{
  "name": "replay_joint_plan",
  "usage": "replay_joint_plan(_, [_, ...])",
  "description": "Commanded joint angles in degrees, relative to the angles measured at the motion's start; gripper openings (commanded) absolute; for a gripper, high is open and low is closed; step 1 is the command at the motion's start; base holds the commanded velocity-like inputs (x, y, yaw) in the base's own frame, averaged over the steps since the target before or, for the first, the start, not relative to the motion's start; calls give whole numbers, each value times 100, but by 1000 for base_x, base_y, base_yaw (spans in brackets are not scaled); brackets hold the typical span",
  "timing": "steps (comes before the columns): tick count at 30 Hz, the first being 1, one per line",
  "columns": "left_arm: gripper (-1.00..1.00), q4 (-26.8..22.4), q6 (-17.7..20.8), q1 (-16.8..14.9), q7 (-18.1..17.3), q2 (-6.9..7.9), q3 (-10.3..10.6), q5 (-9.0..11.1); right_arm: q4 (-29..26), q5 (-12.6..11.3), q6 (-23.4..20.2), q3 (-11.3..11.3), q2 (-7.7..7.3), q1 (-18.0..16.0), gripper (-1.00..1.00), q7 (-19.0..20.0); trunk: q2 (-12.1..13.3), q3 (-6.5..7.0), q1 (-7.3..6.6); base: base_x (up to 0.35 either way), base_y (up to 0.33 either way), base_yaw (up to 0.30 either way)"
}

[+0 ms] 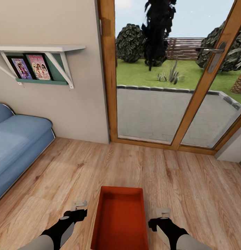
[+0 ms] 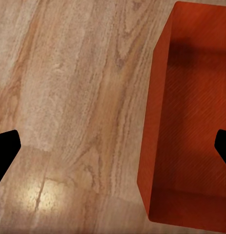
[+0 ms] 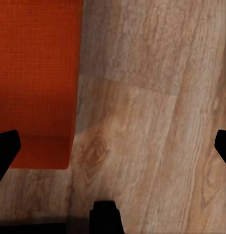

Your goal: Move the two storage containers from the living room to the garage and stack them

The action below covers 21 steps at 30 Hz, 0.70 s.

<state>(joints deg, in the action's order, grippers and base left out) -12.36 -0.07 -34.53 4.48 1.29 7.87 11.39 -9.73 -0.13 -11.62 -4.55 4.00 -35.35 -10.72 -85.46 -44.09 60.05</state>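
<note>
One orange-red storage container (image 1: 120, 218) sits open side up on the light wood plank floor (image 1: 190, 184) of the living room, directly in front of the robot and between its two arms. It looks empty; the ribbed inner walls and bottom are visible.

Left gripper (image 1: 79, 204) hovers beside the container's left wall, not touching it. In the left wrist view the dark fingers (image 2: 5, 146) sit at opposite edges of the frame, spread wide, with the container (image 2: 191, 122) and bare floor between them; nothing held.

Right gripper (image 1: 163, 212) hovers beside the container's right wall, also apart from it. In the right wrist view its fingers (image 3: 5, 148) are likewise spread wide, over floor, with a corner of the container (image 3: 37, 73) below; nothing held.

Surroundings: blue sofa (image 1: 16, 142) against the left wall, a white wall shelf (image 1: 40, 48) above it with two picture books (image 1: 30, 66), and wood-framed glass doors (image 1: 176, 76) ahead looking onto a patio and lawn.
</note>
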Motion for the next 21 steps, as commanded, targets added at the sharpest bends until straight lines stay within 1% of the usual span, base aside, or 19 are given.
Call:
replay_joint_plan(1, [100, -3, -1, -2, 26, 3, 51, 56, -13, -1, -46, -46, -7, -5, 100, -26, -2, -4, 0, 0, 0, 0])
replay_joint_plan(12, [100, -3, -2, -1, 26, 3, 51, 56, -15, -4, -38, -46, -30, -33, 100, -19, -2, -4, 0, 0, 0, 0])
replay_joint_plan(18, [100, -8, -2, -1, 19, 3, 49, 56, -27, 0, -41, -46, -24, -35, 100, -18, 239, 104, -132, 0, 0, 0])
replay_joint_plan(21, [100, -8, -2, -1, 18, 3, 49, 56, -34, 0, -41, -48, -23, -72, 100, -20, 239, 104, -132, 0, 0, 0])
